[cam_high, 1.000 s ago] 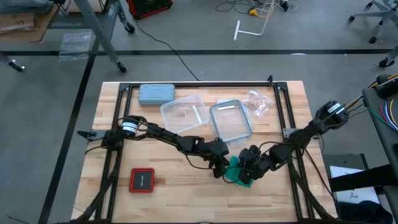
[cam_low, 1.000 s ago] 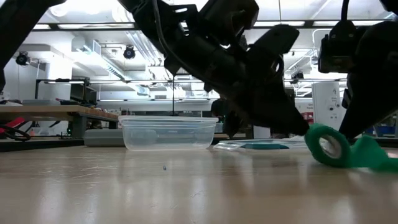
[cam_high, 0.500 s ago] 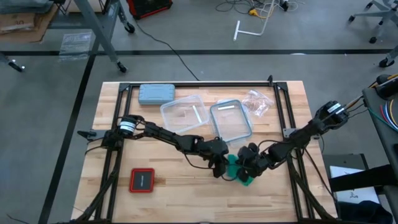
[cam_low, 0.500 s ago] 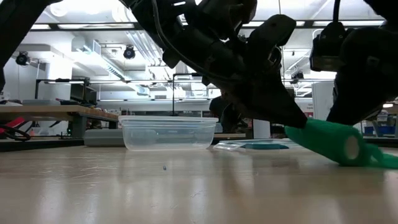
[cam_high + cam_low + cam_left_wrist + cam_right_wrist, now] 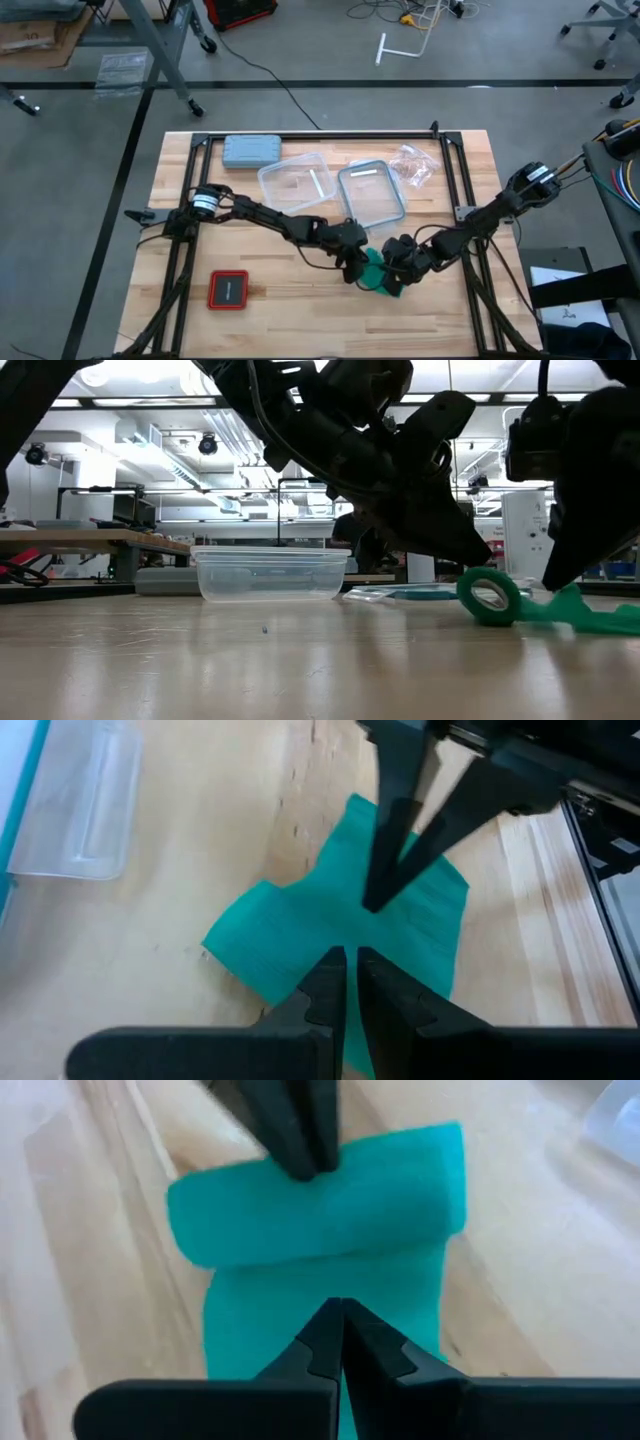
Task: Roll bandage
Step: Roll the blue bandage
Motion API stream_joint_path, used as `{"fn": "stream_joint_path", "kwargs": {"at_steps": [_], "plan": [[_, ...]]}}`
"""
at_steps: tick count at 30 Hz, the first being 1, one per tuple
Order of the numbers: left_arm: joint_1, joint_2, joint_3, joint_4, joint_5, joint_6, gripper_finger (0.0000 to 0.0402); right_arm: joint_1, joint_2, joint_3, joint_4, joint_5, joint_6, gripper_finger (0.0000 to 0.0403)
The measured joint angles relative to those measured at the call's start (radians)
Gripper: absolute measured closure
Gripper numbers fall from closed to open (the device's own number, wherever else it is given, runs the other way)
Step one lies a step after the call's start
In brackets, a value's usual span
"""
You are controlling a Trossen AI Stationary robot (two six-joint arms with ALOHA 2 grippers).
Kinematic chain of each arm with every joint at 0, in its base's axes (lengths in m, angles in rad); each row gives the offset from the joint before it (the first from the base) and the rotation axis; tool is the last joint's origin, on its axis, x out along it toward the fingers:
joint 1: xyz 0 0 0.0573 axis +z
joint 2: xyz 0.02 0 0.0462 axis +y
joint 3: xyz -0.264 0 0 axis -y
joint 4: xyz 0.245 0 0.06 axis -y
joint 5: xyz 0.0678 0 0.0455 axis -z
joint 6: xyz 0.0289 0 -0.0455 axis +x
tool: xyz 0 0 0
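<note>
The left gripper [image 5: 346,982] has its fingers pressed nearly together, tips on the bandage [image 5: 378,274]. The right gripper [image 5: 340,1330] is likewise closed to a point on the flat band; whether either actually pinches cloth is hard to tell. The bandage is teal-green, partly rolled into a loose open-cored cylinder [image 5: 489,596] with a flat tail, lying on the table [image 5: 290,290] between both grippers, just in front of the clear containers [image 5: 372,192].

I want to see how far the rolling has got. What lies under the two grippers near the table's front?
Under the left gripper and the right gripper lies the bandage: a rolled part plus a flat tail on the table. The arms cover its middle from above.
</note>
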State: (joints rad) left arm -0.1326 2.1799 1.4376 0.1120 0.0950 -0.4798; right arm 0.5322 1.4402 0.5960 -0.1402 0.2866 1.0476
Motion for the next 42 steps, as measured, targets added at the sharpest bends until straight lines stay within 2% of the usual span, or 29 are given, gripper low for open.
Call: {"fn": "stream_joint_path", "kwargs": {"at_steps": [6,14,20,23,27,34,37,42], "plan": [[0.000,0.000,0.000,-0.002,0.000,0.015,0.0381,0.032,-0.032,0.025,-0.055,-0.005,0.007,0.0401],[0.008,-0.077,0.000,-0.138,-0.004,0.080,0.0381,0.149,-0.203,0.039,-0.468,0.107,0.232,0.0401],[0.008,-0.163,0.001,-0.184,-0.007,0.133,0.0381,0.202,-0.329,0.029,-0.595,0.153,0.299,0.0401],[0.008,-0.201,0.001,-0.219,-0.018,0.143,0.0381,0.203,-0.378,0.012,-0.595,0.171,0.288,0.0401],[0.004,-0.221,0.001,-0.300,-0.091,0.149,0.0381,0.204,-0.424,-0.029,-0.595,0.183,0.292,0.0401],[-0.019,-0.196,-0.007,-0.327,-0.097,0.103,0.0381,0.233,-0.468,-0.160,-0.567,0.185,0.427,0.0401],[-0.028,-0.170,-0.008,-0.317,-0.096,0.093,0.0381,0.260,-0.483,-0.225,-0.476,0.186,0.470,0.0401],[-0.034,-0.133,-0.012,-0.303,-0.096,0.064,0.0381,0.273,-0.475,-0.351,-0.154,0.226,0.454,0.0401]]}}
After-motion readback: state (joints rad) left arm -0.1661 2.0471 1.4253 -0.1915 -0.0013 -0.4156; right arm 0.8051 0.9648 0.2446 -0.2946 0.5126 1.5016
